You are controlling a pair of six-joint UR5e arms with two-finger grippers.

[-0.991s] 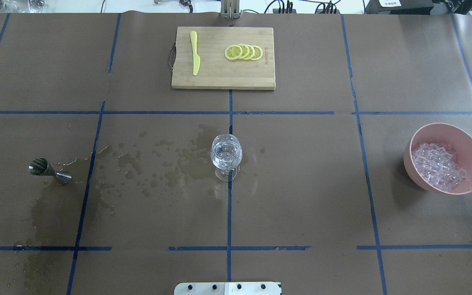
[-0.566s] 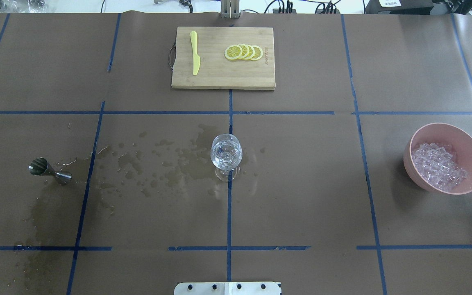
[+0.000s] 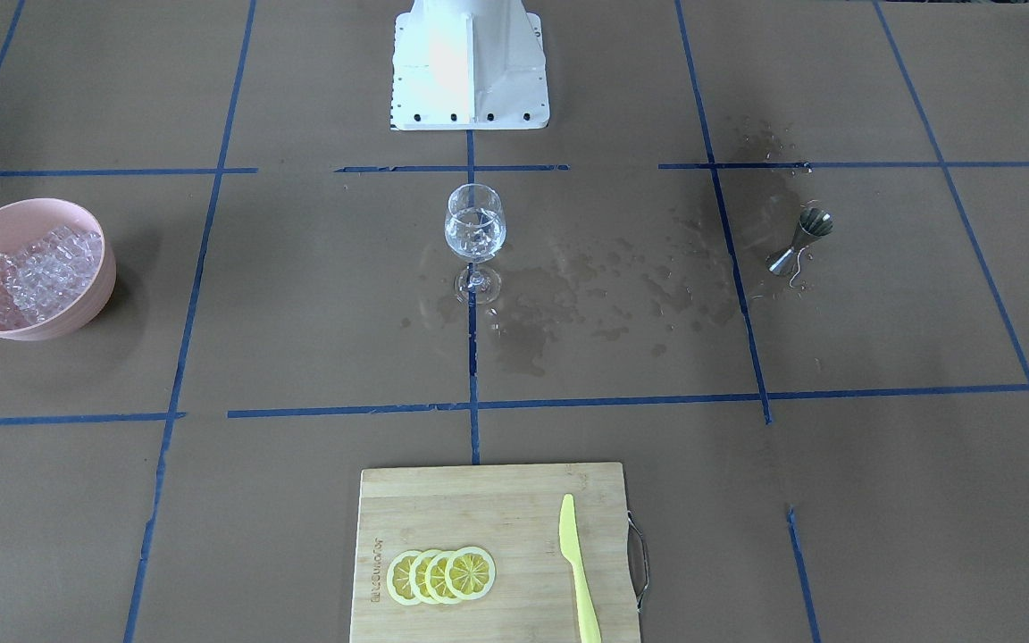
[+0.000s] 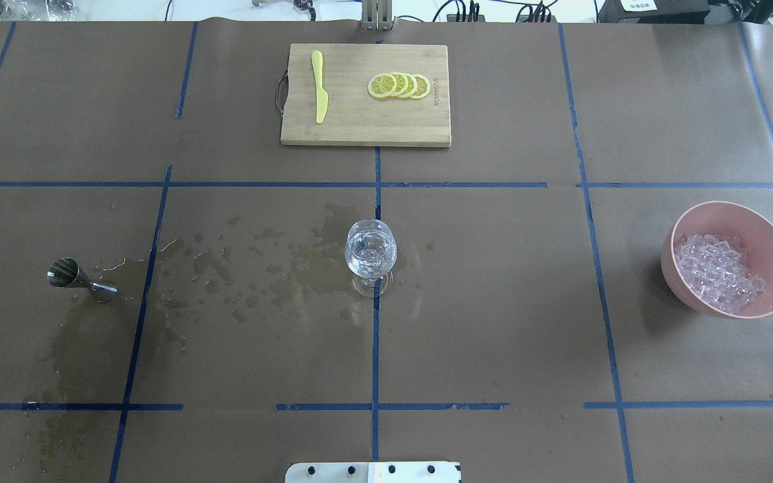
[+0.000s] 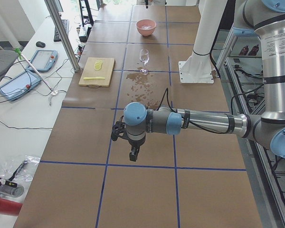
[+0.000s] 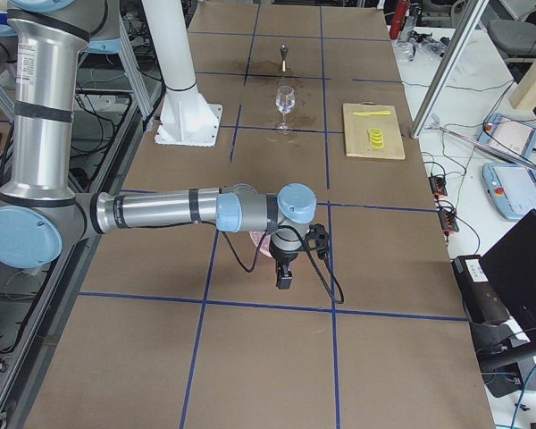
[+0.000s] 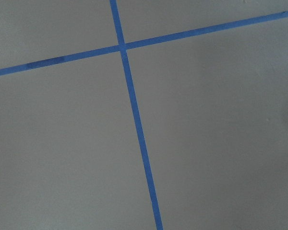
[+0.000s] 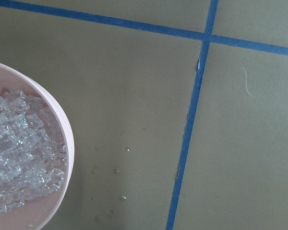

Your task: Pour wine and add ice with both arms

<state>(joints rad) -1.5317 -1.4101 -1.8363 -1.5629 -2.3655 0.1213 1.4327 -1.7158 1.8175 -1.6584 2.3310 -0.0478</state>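
Note:
The clear stemmed glass (image 4: 370, 255) stands upright at the table's middle, holding clear liquid, the wine (image 3: 475, 234), and glinting bits. The ice (image 4: 716, 272) fills the pink bowl (image 4: 670, 265) at the right; it also shows in the right wrist view (image 8: 19, 158). The steel jigger (image 4: 81, 278) stands upright at the left. My left gripper (image 5: 133, 154) hangs over bare table, far from the glass. My right gripper (image 6: 284, 277) hangs beside the bowl (image 6: 259, 243). Both show only in side views, so I cannot tell if they are open or shut.
A bamboo cutting board (image 4: 365, 127) with a yellow knife (image 4: 319, 87) and lemon slices (image 4: 400, 86) sits at the far side. Wet spill patches (image 4: 279, 268) spread between jigger and glass. The white base block (image 3: 470, 89) stands at the robot's side.

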